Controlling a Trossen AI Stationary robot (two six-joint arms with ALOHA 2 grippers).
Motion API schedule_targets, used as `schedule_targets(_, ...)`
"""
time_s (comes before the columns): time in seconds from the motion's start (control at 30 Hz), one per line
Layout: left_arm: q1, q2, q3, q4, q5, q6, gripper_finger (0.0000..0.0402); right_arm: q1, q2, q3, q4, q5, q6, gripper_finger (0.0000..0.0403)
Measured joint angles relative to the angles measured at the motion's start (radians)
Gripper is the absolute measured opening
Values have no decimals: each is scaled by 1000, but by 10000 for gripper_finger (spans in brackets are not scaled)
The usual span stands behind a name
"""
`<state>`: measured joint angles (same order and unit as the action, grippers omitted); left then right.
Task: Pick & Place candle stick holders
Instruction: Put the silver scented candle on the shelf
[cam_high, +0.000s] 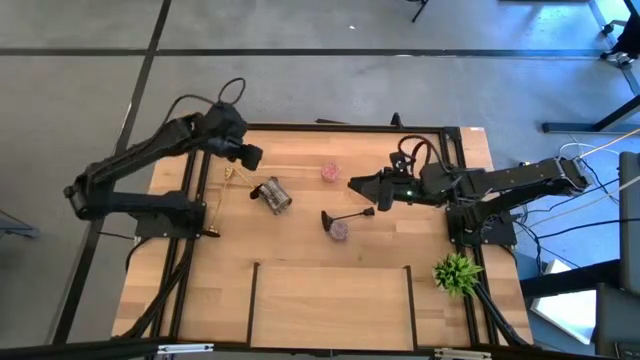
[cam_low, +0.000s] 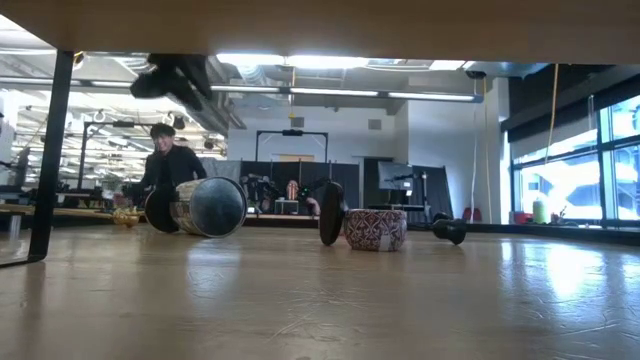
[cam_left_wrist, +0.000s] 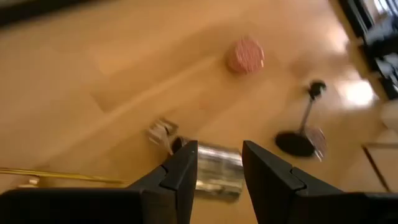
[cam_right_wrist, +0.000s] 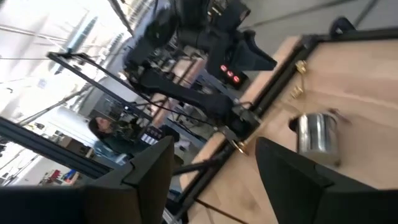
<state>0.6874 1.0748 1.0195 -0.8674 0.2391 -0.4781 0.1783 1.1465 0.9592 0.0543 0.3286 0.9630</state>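
A shiny silver round holder (cam_high: 272, 195) lies on its side at the table's middle left; it also shows in the low view (cam_low: 205, 207). One pink glittery holder (cam_high: 330, 172) stands farther back. A second pink holder (cam_high: 339, 230) sits beside the black thin-stemmed holder (cam_high: 345, 216), which lies on its side. Small gold holders (cam_high: 232, 178) lie by the left frame. My left gripper (cam_high: 250, 155) hangs open above the table, just far-left of the silver holder (cam_left_wrist: 217, 169). My right gripper (cam_high: 355, 183) is open and empty, raised near the table's middle and pointing left toward the silver holder (cam_right_wrist: 317, 134).
A green spiky plant (cam_high: 457, 272) stands at the near right corner. A black frame (cam_high: 190, 190) runs along the left side, with another gold piece (cam_high: 212, 232) by it. Dark rails (cam_high: 410, 290) mark a bay at the near edge. A person (cam_low: 165, 165) sits beyond the table.
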Motion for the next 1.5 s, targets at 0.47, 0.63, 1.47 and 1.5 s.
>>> schedule_targets(0.47, 261, 227, -33, -3, 251, 212, 123, 0, 0, 0, -33, 3, 17, 229)
schedule_targets(0.63, 289, 262, -122, 50, 323, 241, 123, 3, 0, 0, -39, 29, 17, 229)
schedule_targets(1.47, 292, 285, -295, 200, 609, 264, 123, 6, 0, 0, -51, 63, 24, 229)
schedule_targets(1.5, 289, 286, -295, 203, 604, 264, 123, 6, 3, 0, -50, 64, 24, 229)
